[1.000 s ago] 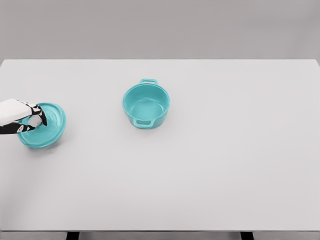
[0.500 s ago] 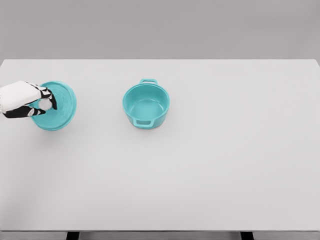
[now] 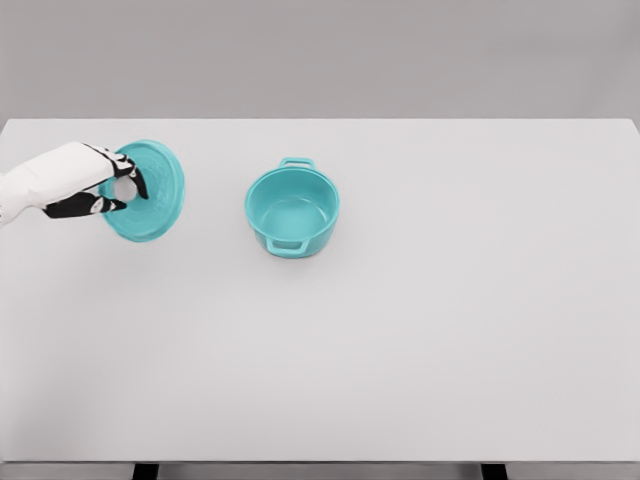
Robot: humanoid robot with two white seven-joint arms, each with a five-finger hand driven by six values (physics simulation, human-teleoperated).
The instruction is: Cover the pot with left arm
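An open teal pot [image 3: 292, 210] with two handles stands on the white table, a little left of centre. Its round teal lid [image 3: 150, 192] hangs in the air to the pot's left, tilted so its top faces left. My left hand [image 3: 118, 188] comes in from the left edge and is shut on the lid's knob. A gap of bare table separates the lid from the pot. The right hand does not show.
The white table [image 3: 450, 320] fills the view, with its far edge near the top and its front edge at the bottom. A grey wall lies behind it.
My left hand has lifted the lid off the table and carried it up and to the right, toward the pot. The pot has not moved.
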